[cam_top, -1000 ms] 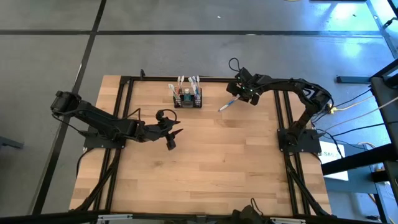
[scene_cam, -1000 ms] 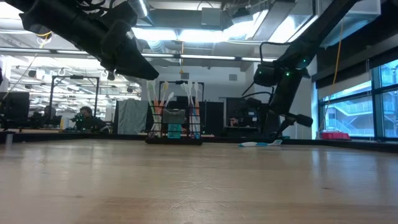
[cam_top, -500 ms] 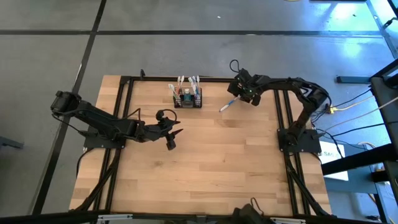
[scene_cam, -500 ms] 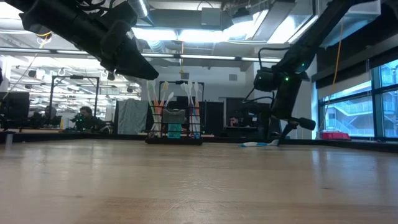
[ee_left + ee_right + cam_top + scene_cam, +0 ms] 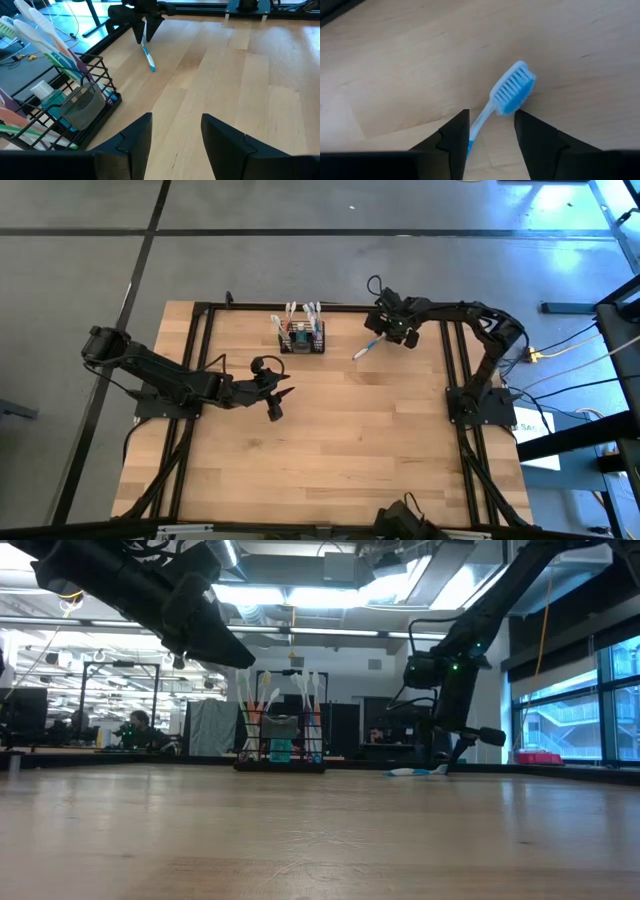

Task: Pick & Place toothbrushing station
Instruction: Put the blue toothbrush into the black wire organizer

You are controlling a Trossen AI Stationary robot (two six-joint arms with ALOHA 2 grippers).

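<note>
the toothbrushing station, a black wire-grid basket (brushes upright inside), stood beside a blue toothbrush straddled by the spread-fingered right gripper; the left gripper was unclenched.

blue toothbrush handle: in plain view under the right gripper, between its spread fingers.
toothbrushing station: cut off at the frame edge, beside the left gripper.
</note>
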